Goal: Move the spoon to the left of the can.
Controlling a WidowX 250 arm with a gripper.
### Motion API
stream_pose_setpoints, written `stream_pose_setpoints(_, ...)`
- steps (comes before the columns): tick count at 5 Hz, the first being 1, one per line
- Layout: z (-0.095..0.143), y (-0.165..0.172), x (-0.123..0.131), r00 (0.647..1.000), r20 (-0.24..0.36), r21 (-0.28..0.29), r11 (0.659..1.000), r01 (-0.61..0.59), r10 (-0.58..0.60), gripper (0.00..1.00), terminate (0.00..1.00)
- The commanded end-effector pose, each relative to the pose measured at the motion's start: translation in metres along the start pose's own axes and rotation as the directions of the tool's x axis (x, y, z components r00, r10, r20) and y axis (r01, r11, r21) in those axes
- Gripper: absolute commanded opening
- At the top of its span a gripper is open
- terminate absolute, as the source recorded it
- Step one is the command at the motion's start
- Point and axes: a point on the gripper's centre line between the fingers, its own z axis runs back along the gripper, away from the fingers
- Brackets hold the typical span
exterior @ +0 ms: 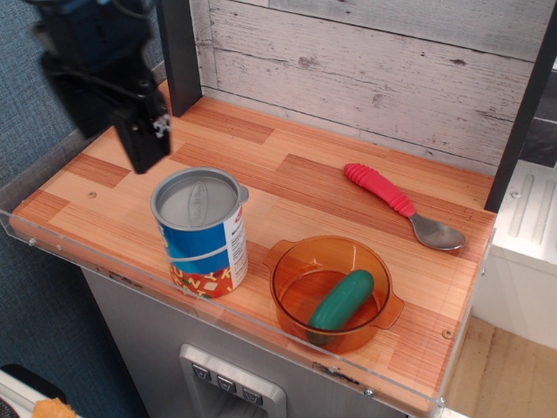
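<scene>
The spoon (402, 206) lies flat on the wooden counter at the back right, its ribbed red-pink handle pointing up-left and its shiny metal bowl down-right. The can (201, 232), with a grey lid and a blue, white and red label, stands upright near the front left. My gripper (145, 146) is black and hangs above the counter's left part, up-left of the can and far from the spoon. Its fingers are wide open with nothing between them.
An orange transparent bowl (288, 272) with a green cucumber-like object (341, 300) in it stands front centre-right, between can and spoon. A dark post (177, 54) rises at the back left, another (522, 113) at the right. A clear plastic lip (218, 318) edges the counter front.
</scene>
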Motion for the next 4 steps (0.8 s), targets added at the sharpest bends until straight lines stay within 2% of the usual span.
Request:
stream_pose_setpoints(1, -0.005, -0.018, 0.062, 0.875, -0.006, 0.074, 0.873, 0.483, -0.484, 1.0, 0.0)
stream_pose_setpoints(2, -0.022, -0.032, 0.089, 0.73, 0.026, 0.047, 0.73, 0.681, -0.683, 1.0, 0.0)
stream_pose_setpoints(3, -0.039, -0.046, 0.103, 0.544, 0.104, 0.054, 0.551, 0.833, -0.833, 1.0, 0.0)
stream_pose_setpoints(4, -0.052, -0.063, 0.115, 0.327, 0.192, 0.067, 0.345, 0.936, -0.925, 1.0, 0.0)
